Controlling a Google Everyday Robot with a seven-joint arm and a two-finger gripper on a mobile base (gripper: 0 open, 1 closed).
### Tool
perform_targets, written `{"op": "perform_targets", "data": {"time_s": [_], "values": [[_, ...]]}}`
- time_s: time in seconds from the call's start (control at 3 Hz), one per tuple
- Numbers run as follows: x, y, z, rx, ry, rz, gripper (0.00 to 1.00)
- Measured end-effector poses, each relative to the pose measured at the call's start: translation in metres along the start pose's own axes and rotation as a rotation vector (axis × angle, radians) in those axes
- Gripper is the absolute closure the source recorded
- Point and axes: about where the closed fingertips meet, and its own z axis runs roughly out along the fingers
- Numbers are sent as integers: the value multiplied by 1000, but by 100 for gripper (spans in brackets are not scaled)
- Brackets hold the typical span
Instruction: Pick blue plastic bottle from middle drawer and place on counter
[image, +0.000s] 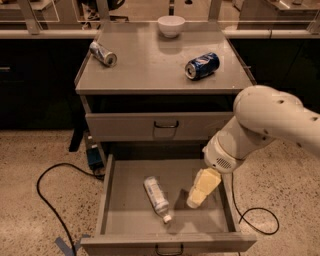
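The blue plastic bottle (156, 197) lies on its side in the open middle drawer (117, 220), cap toward the front. My gripper (200, 191), with cream-coloured fingers, hangs over the drawer's right half, to the right of the bottle and apart from it. The white arm (265, 125) reaches in from the right. The counter (155, 65) is the grey cabinet top above.
On the counter lie a silver can (103, 53) at the left, a dark blue soda can (202, 66) at the right, and a white bowl (171, 25) at the back. The upper drawer (165, 126) is closed. A black cable (50, 195) runs on the floor at the left.
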Motion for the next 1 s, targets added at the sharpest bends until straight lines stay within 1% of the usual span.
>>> {"op": "perform_targets", "data": {"time_s": [0.33,0.67,1.0], "values": [[3,-12,41,41,-24,94,0],[10,-31,80,49,-116,245,0],[11,-47,93,14,-192,280,0]]}}
